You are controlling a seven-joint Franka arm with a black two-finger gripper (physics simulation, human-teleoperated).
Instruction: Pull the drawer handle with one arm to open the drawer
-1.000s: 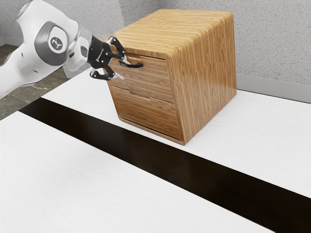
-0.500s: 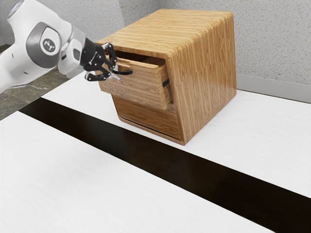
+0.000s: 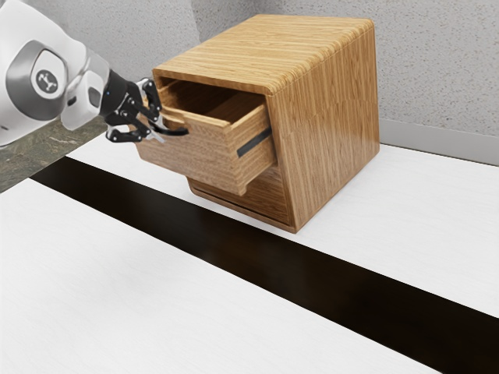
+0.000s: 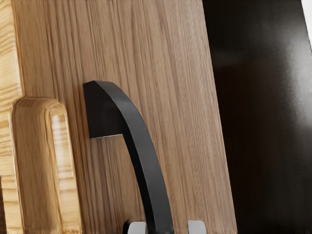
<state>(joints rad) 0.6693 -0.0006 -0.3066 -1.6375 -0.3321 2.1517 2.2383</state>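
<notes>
Clearly open, the top drawer [image 3: 195, 152] juts toward the left from the wooden cabinet [image 3: 327, 101], its wooden interior exposed. The gripper [image 3: 156, 125] straddles the black handle [image 3: 173, 132] unclamped, with a gap beside one fingertip [image 4: 196, 227]. White worktop [image 3: 117, 296] spreads nearer.

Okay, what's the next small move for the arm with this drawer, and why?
Probably pull the handle a bit farther straight out: the gripper has it between its fingers, and the top drawer is only partly out of the cabinet.
</notes>
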